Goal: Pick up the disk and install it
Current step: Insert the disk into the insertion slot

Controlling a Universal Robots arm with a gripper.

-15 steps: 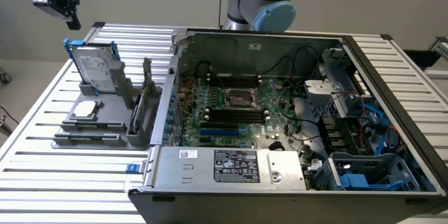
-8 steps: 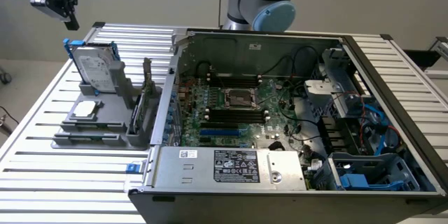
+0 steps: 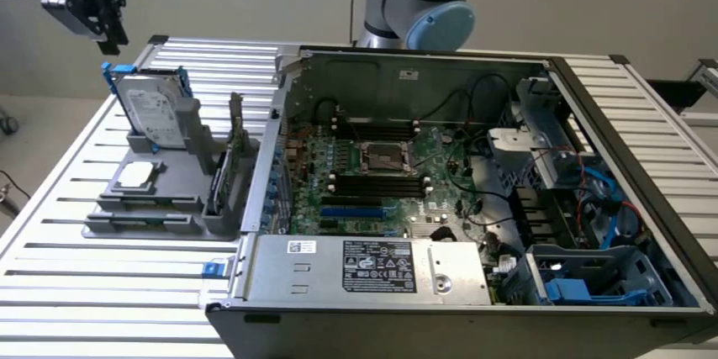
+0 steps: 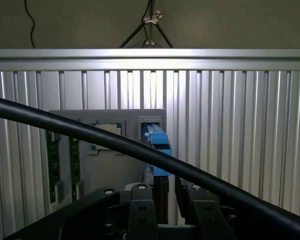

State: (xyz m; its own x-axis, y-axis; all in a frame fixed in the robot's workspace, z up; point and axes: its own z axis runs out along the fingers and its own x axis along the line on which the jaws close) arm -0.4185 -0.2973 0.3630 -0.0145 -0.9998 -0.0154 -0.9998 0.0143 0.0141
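Note:
The disk (image 3: 151,111) stands upright on its edge in a grey holder (image 3: 168,195) at the exterior view's left; it is silver with a white label and a blue carrier. My gripper (image 3: 113,42) hangs in the air above and slightly behind it, not touching it. In the wrist view I look down on the disk's blue upper edge (image 4: 157,142), which lies in line with the gap of my gripper (image 4: 168,192). The two dark fingers (image 4: 141,205) stand apart with nothing between them.
The holder also carries a small square chip (image 3: 137,176), memory sticks (image 4: 53,160) and an upright card (image 3: 235,136). An open computer case (image 3: 415,69) sits to the right, with a power-supply box (image 3: 371,266) and a blue drive bay (image 3: 583,279). A black cable (image 4: 90,132) crosses the wrist view.

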